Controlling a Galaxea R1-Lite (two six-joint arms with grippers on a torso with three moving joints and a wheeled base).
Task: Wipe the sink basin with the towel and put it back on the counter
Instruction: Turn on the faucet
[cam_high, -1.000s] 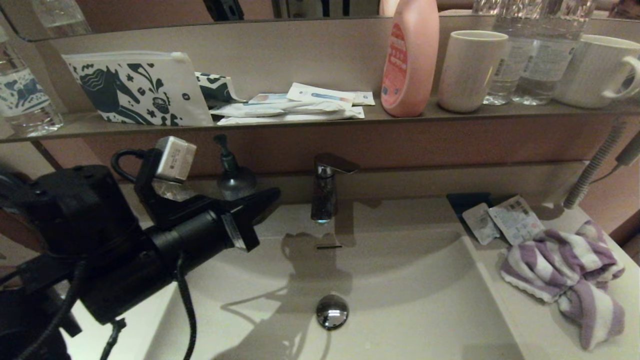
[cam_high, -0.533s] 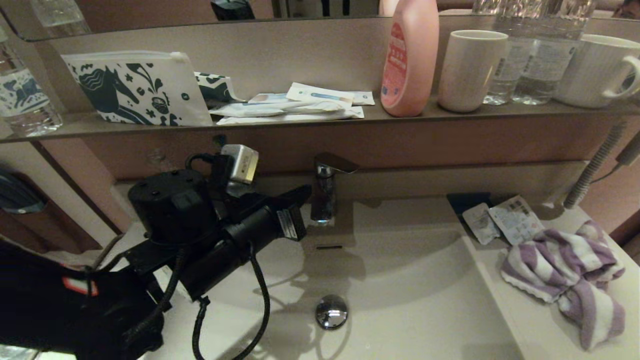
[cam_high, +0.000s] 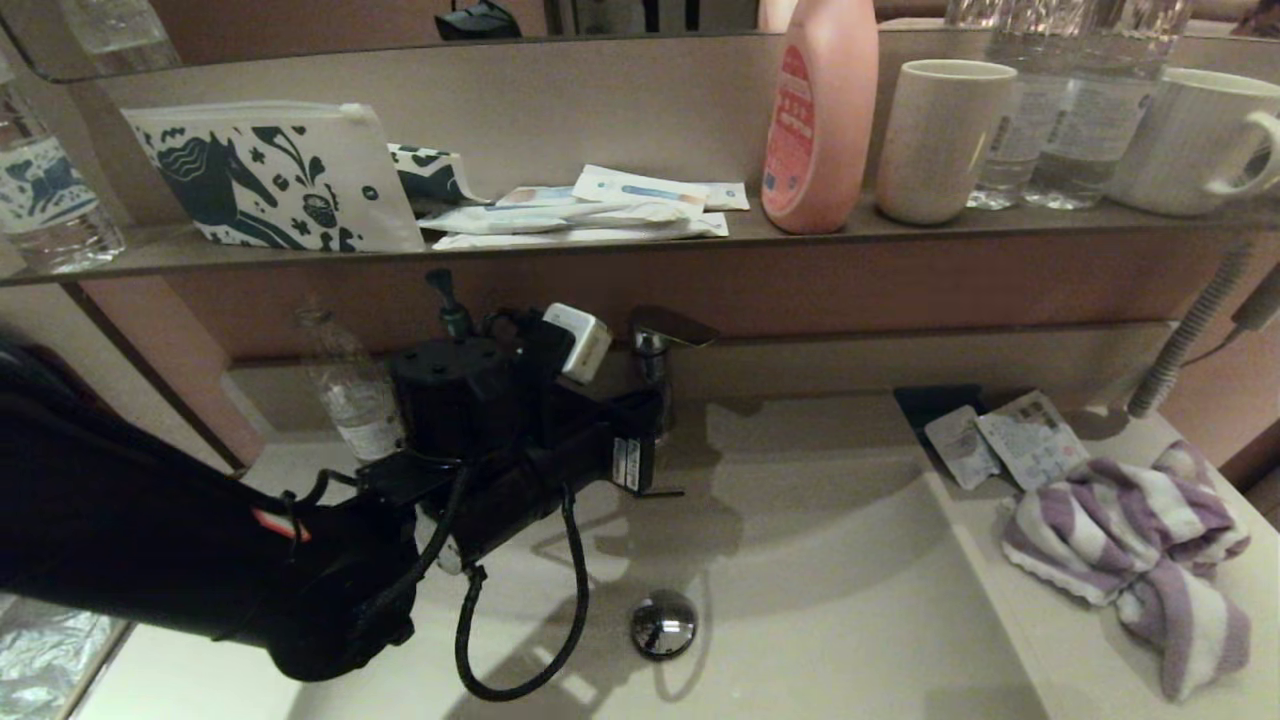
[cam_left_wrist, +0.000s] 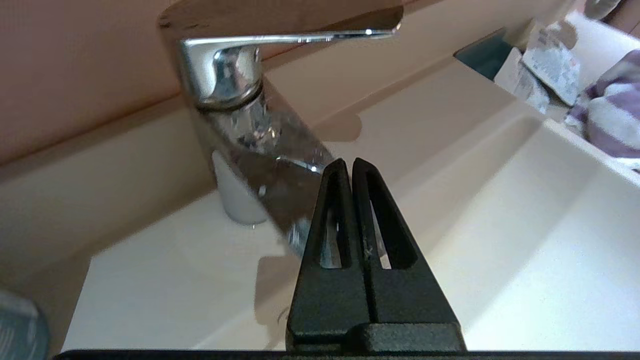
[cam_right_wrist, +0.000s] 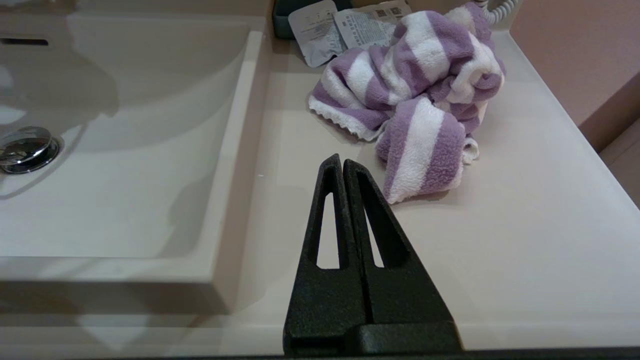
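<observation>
While the towel (cam_right_wrist: 410, 95) lies bunched on the counter (cam_right_wrist: 525, 240) right of the basin (cam_high: 820, 600), nothing holds it; the right gripper (cam_right_wrist: 343, 165), fingers pressed together and empty, sits just short of it and should open wide before closing on the heap; only its wrist view shows this; the left gripper (cam_left_wrist: 352, 167), likewise closed, hovers by the faucet (cam_left_wrist: 235, 85).

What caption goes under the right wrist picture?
Shut right gripper above the counter, near the crumpled striped towel beside the sink basin.
</observation>
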